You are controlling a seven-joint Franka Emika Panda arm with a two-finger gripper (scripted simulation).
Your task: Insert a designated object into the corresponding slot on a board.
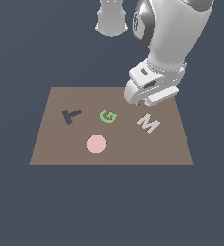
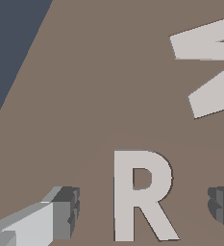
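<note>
Two grey fingertips (image 2: 65, 211) straddle one flat light-grey R block (image 2: 140, 197), gripper (image 2: 144, 209) spread open on the brown rectangular board (image 2: 108, 72), the exterior view hiding that R behind the arm.

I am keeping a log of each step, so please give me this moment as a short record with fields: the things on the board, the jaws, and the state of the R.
board: brown rectangle
R block: light grey, lying flat on the board between the two fingertips, not gripped; hidden by the arm in the exterior view
R slot: not seen apart from the block
gripper: low over the board, jaws open
other items: light-grey M, green G, dark T shape, pink disc
</note>
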